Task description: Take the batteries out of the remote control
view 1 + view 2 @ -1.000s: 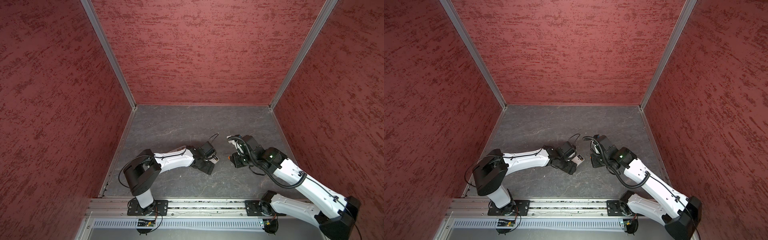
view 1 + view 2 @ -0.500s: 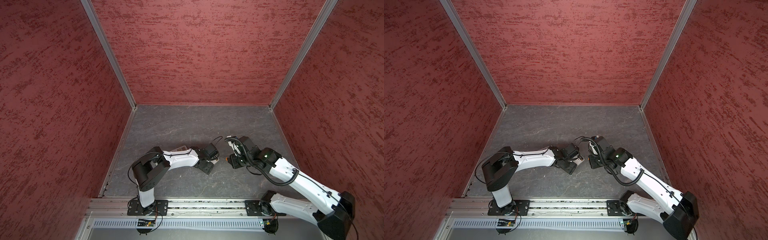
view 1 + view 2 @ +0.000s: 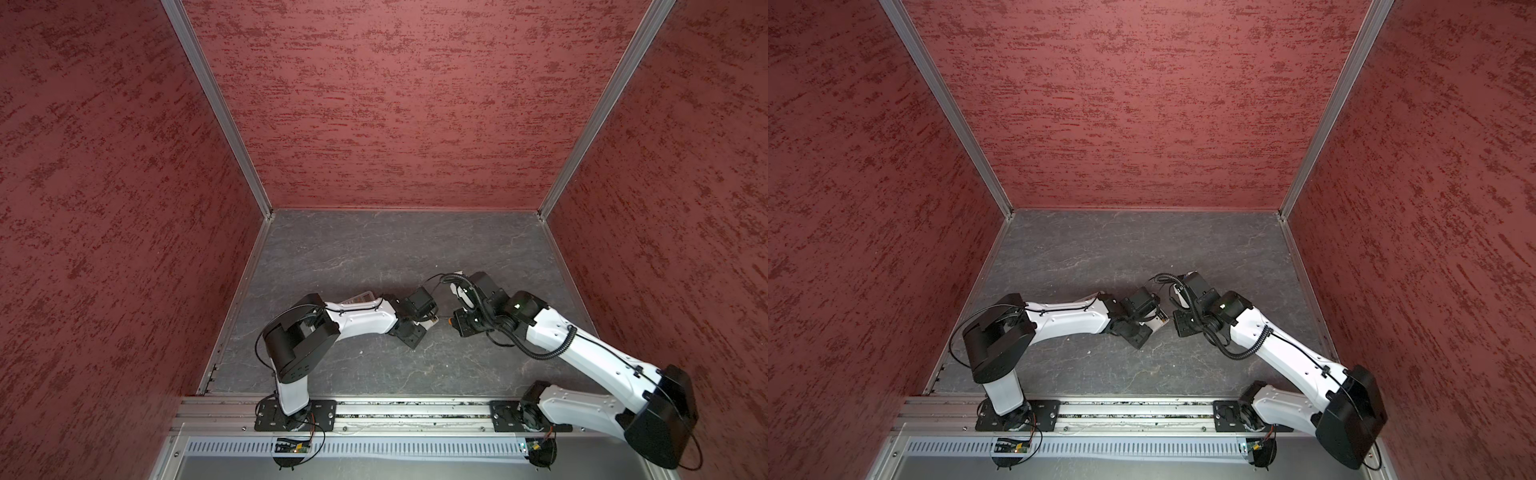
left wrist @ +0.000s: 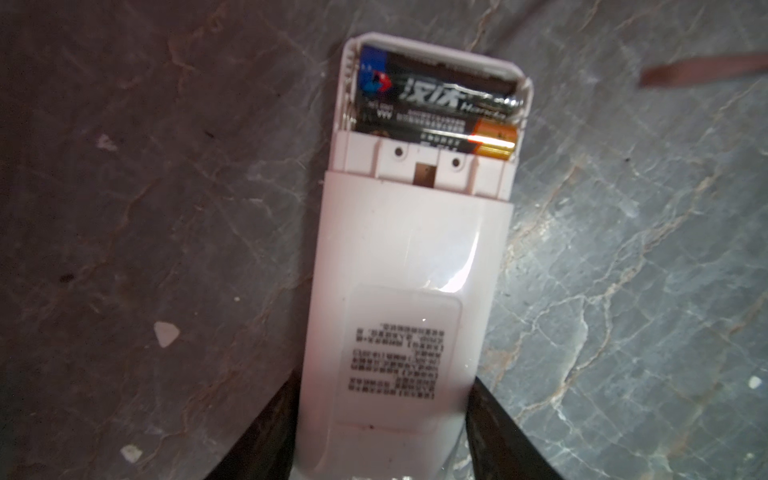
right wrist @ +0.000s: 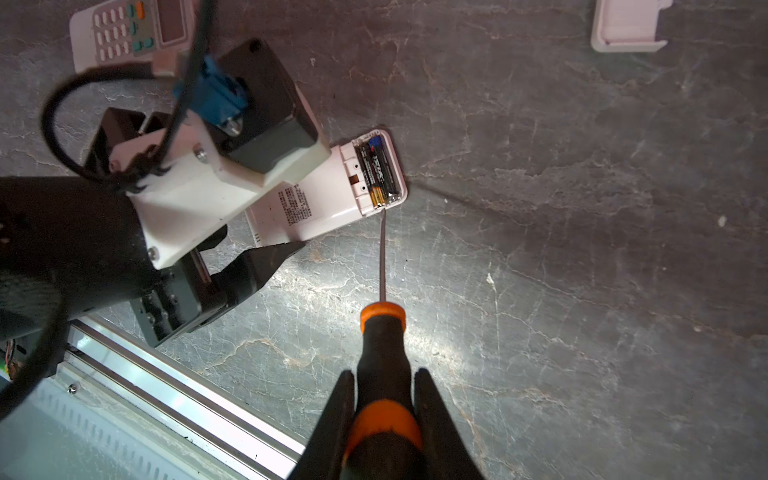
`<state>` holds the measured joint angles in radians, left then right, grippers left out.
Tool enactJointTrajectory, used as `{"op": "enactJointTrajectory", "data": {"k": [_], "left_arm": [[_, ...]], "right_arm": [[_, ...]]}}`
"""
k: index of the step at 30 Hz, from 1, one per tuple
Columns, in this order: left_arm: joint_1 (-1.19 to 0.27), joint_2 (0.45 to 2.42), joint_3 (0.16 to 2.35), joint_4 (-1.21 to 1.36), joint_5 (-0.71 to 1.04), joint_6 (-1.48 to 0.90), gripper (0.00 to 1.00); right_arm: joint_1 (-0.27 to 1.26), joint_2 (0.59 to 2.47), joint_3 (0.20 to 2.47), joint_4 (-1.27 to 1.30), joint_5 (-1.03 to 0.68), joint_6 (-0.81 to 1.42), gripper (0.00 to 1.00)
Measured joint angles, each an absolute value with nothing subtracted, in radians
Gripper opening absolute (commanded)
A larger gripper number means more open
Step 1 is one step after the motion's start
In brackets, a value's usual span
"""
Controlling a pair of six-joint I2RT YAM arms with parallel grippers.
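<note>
– Grip first: what does the right gripper [image 5: 384, 374] hold?
– It is clamped on the black-and-orange handle of the screwdriver [image 5: 381, 332]. The thin shaft runs ahead, and its tip is still short of the remote control [image 5: 316, 208], on the side of the gold end of one battery.
– And the left gripper [image 4: 382, 380]?
– Its dark fingers [image 4: 266, 428] are closed against both long sides of the remote's labelled back, at the end away from the compartment.
– Where are the batteries [image 4: 436, 104]?
– Two lie side by side in the uncovered compartment at the remote's other end. The remote lies face down on the grey marbled table [image 4: 623, 291].
– Anything in the way?
– In the right wrist view, the left arm's white camera mount [image 5: 216, 178] covers part of the remote. In both top views the two wrists hide most of it.
– Around it?
– A second remote [image 5: 120, 37], keypad up, lies behind the left wrist. A pale battery cover [image 5: 627, 25] lies well apart from everything. White chips [image 4: 166, 332] dot the table, and an aluminium rail [image 5: 174, 399] runs along its edge.
</note>
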<state>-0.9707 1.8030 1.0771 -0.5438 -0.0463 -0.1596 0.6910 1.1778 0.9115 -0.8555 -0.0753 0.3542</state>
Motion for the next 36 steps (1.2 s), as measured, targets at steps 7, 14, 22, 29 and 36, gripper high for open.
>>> {"op": "enactJointTrajectory", "data": {"k": [7, 14, 22, 29, 36], "left_arm": [[-0.971, 1.799, 1.069, -0.537, -0.044, -0.15, 0.61], [-0.971, 1.795, 1.064, -0.53, -0.043, -0.147, 0.61], [-0.971, 1.795, 1.064, -0.53, -0.042, -0.143, 0.6], [-0.971, 1.795, 1.064, -0.529, -0.038, -0.142, 0.6], [-0.97, 1.795, 1.063, -0.526, -0.035, -0.142, 0.59]], "right_arm": [[0.691, 1.215, 0.912, -0.849, -0.076, 0.355, 0.0], [0.691, 1.23, 0.912, -0.823, -0.075, 0.359, 0.0], [0.691, 1.254, 0.912, -0.799, -0.075, 0.359, 0.0], [0.691, 1.257, 0.912, -0.794, -0.075, 0.359, 0.0], [0.691, 1.26, 0.912, -0.794, -0.068, 0.359, 0.0]]}}
